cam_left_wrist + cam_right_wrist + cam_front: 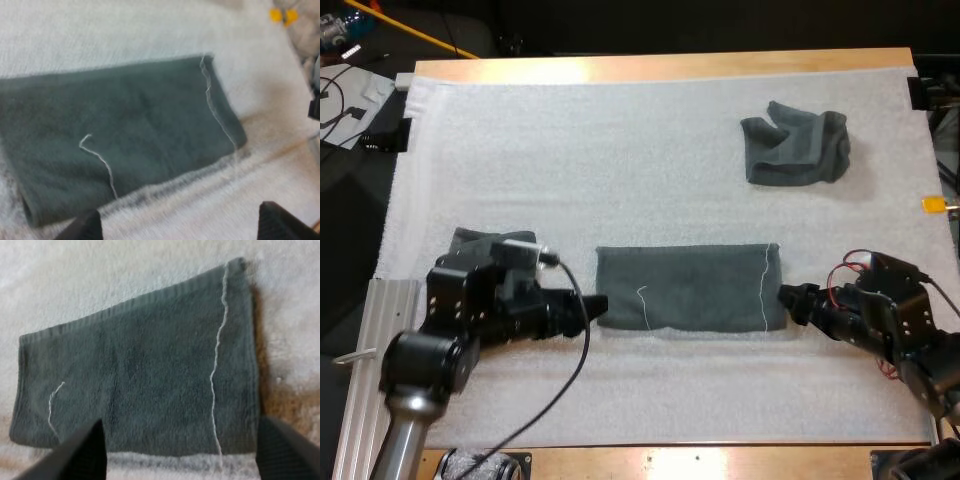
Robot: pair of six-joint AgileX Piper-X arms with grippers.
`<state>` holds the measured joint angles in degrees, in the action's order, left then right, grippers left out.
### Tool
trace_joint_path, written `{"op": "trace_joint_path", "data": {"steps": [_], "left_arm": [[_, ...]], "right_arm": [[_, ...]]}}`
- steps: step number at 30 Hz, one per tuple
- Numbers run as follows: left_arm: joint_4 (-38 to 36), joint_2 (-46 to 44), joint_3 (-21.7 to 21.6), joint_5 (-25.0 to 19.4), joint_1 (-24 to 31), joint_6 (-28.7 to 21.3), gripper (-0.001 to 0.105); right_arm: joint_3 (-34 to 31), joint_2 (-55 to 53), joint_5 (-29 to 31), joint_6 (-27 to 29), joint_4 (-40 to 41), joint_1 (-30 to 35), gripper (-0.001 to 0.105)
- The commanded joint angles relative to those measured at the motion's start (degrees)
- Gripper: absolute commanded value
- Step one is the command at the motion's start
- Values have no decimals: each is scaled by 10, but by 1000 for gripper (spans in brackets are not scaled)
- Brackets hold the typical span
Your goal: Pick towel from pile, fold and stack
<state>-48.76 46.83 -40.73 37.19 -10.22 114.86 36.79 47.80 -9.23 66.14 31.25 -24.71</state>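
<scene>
Left gripper [592, 306] sits at the folded towel's [688, 288] left end, right gripper [790, 298] at its right end — both spread wide, gripping nothing. It lies flat mid-mat. Pinching only the top layer would likely peel the fold open — an uneven lift would skew it.

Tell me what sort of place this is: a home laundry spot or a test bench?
Most likely a robotics lab bench: a wooden table covered by a white mat, with the left gripper and right gripper open at either end of a folded towel. A crumpled towel lies farther back.
</scene>
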Motion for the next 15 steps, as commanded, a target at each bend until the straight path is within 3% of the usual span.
{"op": "trace_joint_path", "data": {"steps": [1,8,15], "left_arm": [[-46,-49,-4,-2,-2,-7,62],[-114,-118,-3,-5,-4,-8,62],[-143,-150,-2,-7,-5,-9,62]], "right_arm": [[29,-15,13,30,72,1,62],[75,-21,36,72,169,2,62],[92,-10,59,100,198,-1,62]]}}
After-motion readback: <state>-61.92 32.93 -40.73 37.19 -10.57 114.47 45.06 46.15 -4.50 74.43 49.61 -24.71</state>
